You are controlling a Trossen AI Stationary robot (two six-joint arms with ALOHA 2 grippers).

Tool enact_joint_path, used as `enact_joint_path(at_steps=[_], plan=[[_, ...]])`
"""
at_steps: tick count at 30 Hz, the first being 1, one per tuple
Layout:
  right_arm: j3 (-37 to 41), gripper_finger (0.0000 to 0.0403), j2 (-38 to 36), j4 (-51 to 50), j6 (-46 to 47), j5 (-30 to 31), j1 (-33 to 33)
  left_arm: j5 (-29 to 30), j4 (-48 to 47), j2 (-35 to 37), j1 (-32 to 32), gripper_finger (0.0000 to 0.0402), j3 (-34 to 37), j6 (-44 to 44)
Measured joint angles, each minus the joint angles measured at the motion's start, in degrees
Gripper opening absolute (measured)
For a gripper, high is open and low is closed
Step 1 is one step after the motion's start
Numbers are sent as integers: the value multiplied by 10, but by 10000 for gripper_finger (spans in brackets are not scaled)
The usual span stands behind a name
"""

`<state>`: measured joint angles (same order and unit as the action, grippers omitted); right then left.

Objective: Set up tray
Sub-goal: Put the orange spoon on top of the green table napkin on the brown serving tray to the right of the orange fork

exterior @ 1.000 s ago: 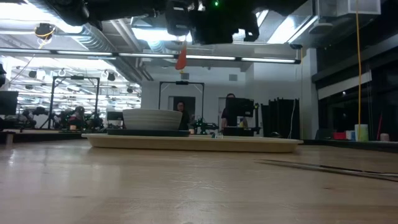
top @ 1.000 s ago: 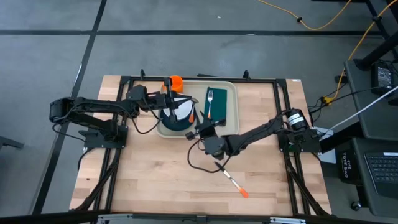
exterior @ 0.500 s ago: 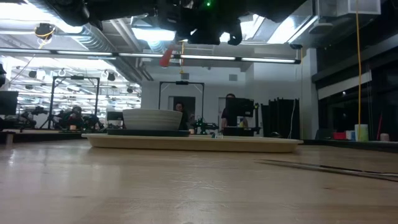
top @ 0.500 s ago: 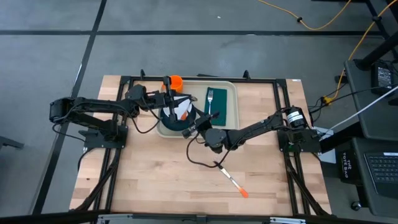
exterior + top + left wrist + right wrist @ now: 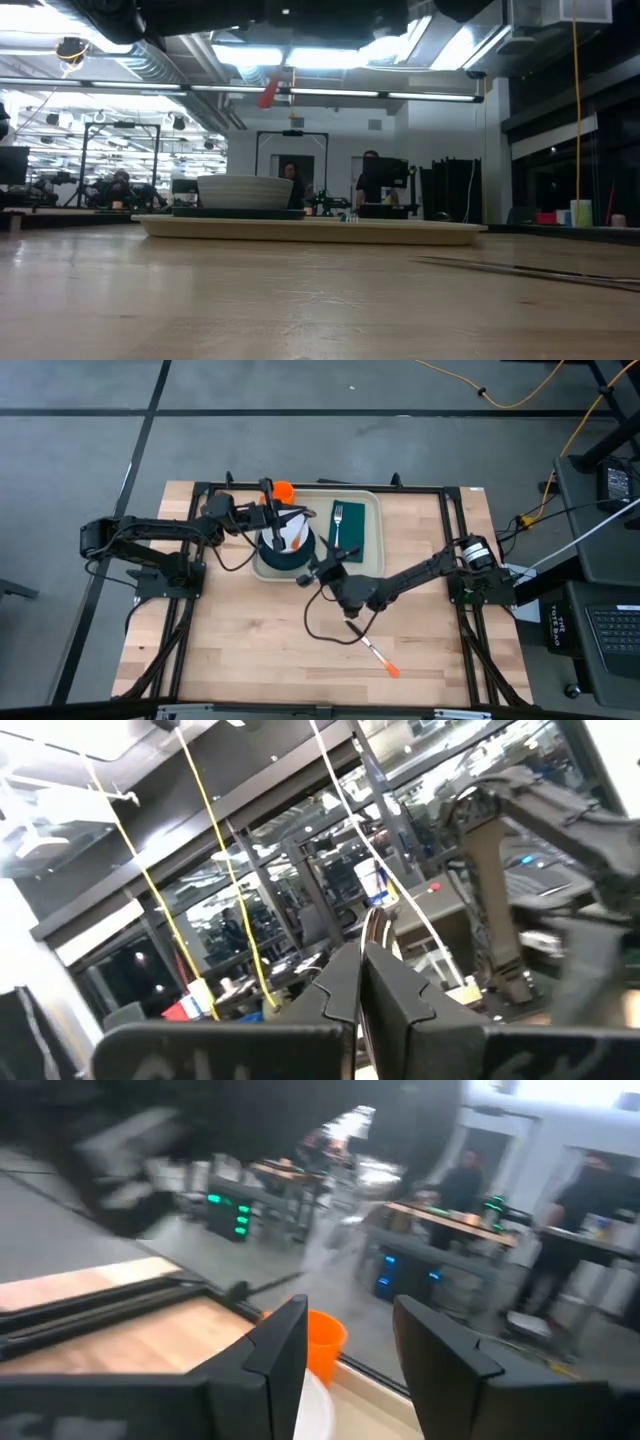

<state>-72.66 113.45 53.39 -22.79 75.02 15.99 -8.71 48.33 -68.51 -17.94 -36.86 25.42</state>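
Wooden counter (image 5: 250,650) carries everything, and the two dark arms reach in from its sides. At the left, the left claw (image 5: 268,512) hovers over the far-left part of the tray, above the bowl, clenched on a slim utensil whose orange handle (image 5: 296,538) hangs over the white bowl (image 5: 289,536); the left wrist view shows the two fingers (image 5: 340,992) pressed together around a thin metal shaft. An orange cup (image 5: 283,491) stands in the tray's far-left corner. The bowl sits on a dark round plate (image 5: 283,557) in the left half of the cream tray (image 5: 372,510), which lies at the far middle of the counter. On the tray's right half a dark green napkin (image 5: 352,525) lies lengthwise with a fork (image 5: 337,520) on it. The right claw (image 5: 312,573) hangs just at the tray's near edge beside the plate, released, its fingers (image 5: 283,1342) apart with nothing between them. Farther right and nearer, an orange-handled utensil (image 5: 374,653) lies alone on the bare wood, well apart from the tray.
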Motion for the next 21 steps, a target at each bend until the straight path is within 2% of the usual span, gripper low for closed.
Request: enact_joint_path(at_steps=[5,14,21], plan=[[0,154,0,-8,18,-30,-2,-10,16,0,0,2,0,23],[0,154,0,-4,44,-32,-27,-60,38,0,15,2,0,37],[0,154,0,-4,45,-33,-34,-65,38,0,23,2,0,43]])
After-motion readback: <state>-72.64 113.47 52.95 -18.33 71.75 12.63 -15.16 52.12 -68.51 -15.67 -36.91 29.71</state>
